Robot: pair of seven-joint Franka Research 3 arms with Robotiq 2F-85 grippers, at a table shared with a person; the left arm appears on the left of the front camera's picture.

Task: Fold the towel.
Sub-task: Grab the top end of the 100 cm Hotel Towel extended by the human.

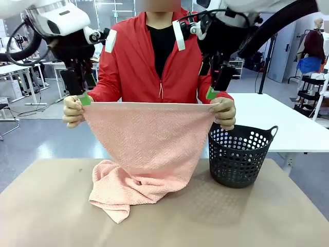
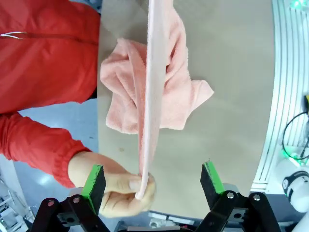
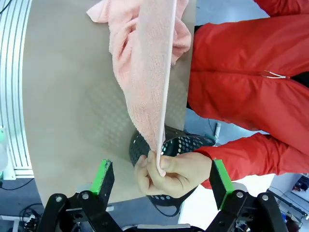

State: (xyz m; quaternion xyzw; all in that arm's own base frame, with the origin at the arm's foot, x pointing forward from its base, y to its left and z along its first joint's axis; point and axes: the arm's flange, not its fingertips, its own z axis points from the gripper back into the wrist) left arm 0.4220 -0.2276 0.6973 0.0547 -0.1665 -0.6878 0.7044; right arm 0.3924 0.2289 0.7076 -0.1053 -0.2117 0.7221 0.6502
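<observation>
A person across the table holds the pale pink towel (image 1: 149, 136) up by its two top corners, its top edge stretched level and its lower part bunched on the table. My left gripper (image 1: 82, 98) hangs at the person's hand (image 1: 73, 110) on the left corner. In the left wrist view this gripper (image 2: 153, 180) is open, its green pads on either side of the hand (image 2: 118, 188) and the towel (image 2: 154, 96). My right gripper (image 1: 212, 92) is at the other corner, also open (image 3: 161, 176) around the hand (image 3: 176, 174) pinching the towel (image 3: 149, 87).
A dark perforated basket (image 1: 239, 154) stands on the brown table (image 1: 51, 206) at the right, just under the person's hand and my right gripper; it also appears in the right wrist view (image 3: 186, 142). A white table (image 1: 288, 123) stands behind it.
</observation>
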